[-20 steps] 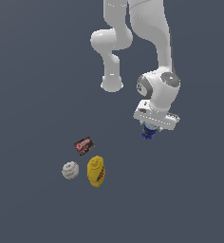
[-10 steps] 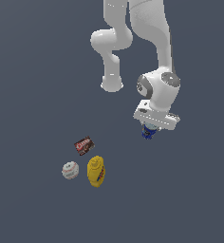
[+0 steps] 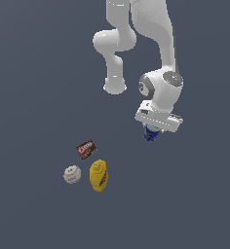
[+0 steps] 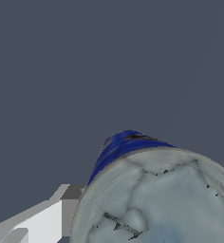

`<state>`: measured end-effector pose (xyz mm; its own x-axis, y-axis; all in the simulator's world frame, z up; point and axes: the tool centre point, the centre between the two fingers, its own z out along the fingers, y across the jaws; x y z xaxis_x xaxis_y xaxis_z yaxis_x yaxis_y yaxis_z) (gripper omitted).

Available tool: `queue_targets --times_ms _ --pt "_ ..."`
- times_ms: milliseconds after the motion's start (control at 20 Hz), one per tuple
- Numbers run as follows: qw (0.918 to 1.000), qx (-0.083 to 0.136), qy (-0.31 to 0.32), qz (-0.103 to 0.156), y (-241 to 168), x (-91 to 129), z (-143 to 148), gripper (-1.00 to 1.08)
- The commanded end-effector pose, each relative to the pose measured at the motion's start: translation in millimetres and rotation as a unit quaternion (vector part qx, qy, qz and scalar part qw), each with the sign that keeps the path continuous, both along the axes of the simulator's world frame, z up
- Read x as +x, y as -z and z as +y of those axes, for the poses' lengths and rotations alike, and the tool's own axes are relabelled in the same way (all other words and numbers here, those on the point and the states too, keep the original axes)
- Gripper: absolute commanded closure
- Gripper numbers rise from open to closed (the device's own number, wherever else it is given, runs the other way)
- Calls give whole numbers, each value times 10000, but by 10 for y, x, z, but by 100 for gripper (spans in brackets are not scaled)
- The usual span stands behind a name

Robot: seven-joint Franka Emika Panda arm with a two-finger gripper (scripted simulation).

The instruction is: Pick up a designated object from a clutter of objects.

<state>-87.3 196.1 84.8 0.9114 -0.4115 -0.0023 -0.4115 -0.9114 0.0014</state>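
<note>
The small dark-blue can [image 3: 150, 134] hangs under my gripper [image 3: 151, 133], which is shut on it, to the exterior view's right of the other objects. In the wrist view the can [image 4: 152, 190] fills the lower right of the frame close up, its pale silver top facing the camera and its blue side behind, with one white finger [image 4: 38, 223] beside it. The rest of the clutter lies apart: a yellow bottle [image 3: 98, 175], a white baseball [image 3: 72, 174] with red stitching and a dark brown-red box [image 3: 86, 149].
The arm's white base [image 3: 115, 86] stands behind. The floor [image 3: 195, 204] is plain dark grey.
</note>
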Motion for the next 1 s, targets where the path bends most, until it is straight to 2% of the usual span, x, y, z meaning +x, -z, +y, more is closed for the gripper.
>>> queue_targets --times_ms 0,450,950 --pt "10000 7 3 -20 -94 13 -78 108" --pt "10000 16 2 -16 -595 4 -585 108" --pt "10000 40 1 -13 -1450 -6 -1435 108"
